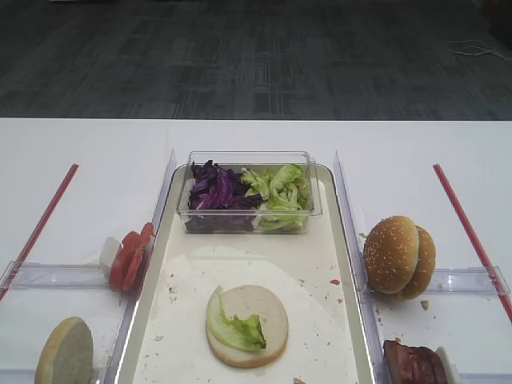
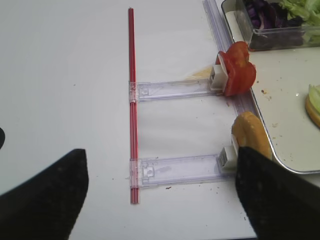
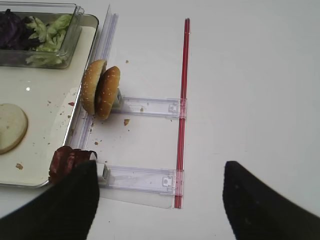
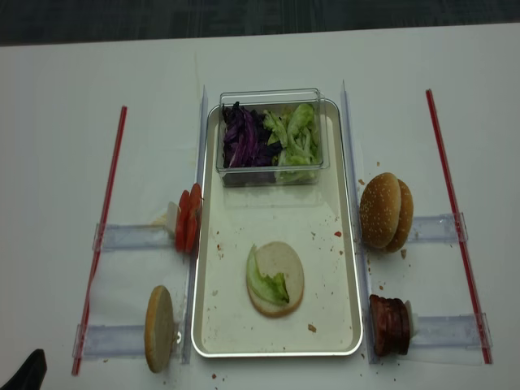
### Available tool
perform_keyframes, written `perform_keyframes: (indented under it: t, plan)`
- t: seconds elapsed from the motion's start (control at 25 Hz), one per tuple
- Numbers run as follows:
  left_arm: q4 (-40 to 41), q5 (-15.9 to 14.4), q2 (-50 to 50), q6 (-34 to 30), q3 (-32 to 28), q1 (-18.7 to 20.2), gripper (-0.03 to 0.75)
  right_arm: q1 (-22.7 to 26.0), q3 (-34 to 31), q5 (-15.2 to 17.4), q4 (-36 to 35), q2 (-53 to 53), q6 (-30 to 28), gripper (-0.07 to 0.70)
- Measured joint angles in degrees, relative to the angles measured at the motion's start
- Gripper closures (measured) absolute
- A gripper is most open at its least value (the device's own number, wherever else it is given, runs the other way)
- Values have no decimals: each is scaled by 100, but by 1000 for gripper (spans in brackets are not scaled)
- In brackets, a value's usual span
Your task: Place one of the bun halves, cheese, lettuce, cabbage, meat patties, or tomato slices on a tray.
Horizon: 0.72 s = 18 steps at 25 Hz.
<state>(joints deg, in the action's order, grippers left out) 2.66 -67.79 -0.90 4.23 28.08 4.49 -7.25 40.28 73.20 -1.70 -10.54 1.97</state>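
The tray [image 4: 210, 236] lies lengthwise between my two arms, already holding a flat bun half [image 4: 280, 278] with a lettuce [image 4: 266, 284] leaf on it. I judge the next layer is due. My right gripper [image 3: 155, 200] hangs spread wide and empty above the table just beside the meat patties [image 3: 67, 162], which stand on edge at the tray's right rim. I would swing left and lower over them. My left gripper [image 2: 160, 192] also hangs empty, fingers apart, near a bun half [image 2: 250, 137] standing on edge.
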Motion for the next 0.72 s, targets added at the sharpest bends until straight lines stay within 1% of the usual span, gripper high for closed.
perform_keyframes:
  t: [0.12, 0.4, 0.6, 0.72]
  plan:
    - [0, 0, 0, 0, 0, 0, 141, 0, -189, 22, 0, 483, -117, 100]
    - [0, 0, 0, 0, 0, 0, 141, 0, -459, 33, 0, 1102, -197, 100]
    - [0, 0, 0, 0, 0, 0, 141, 0, -666, 51, -8, 1160, -278, 100]
    - [0, 0, 0, 0, 0, 0, 141, 0, -927, 51, -8, 1160, -278, 100]
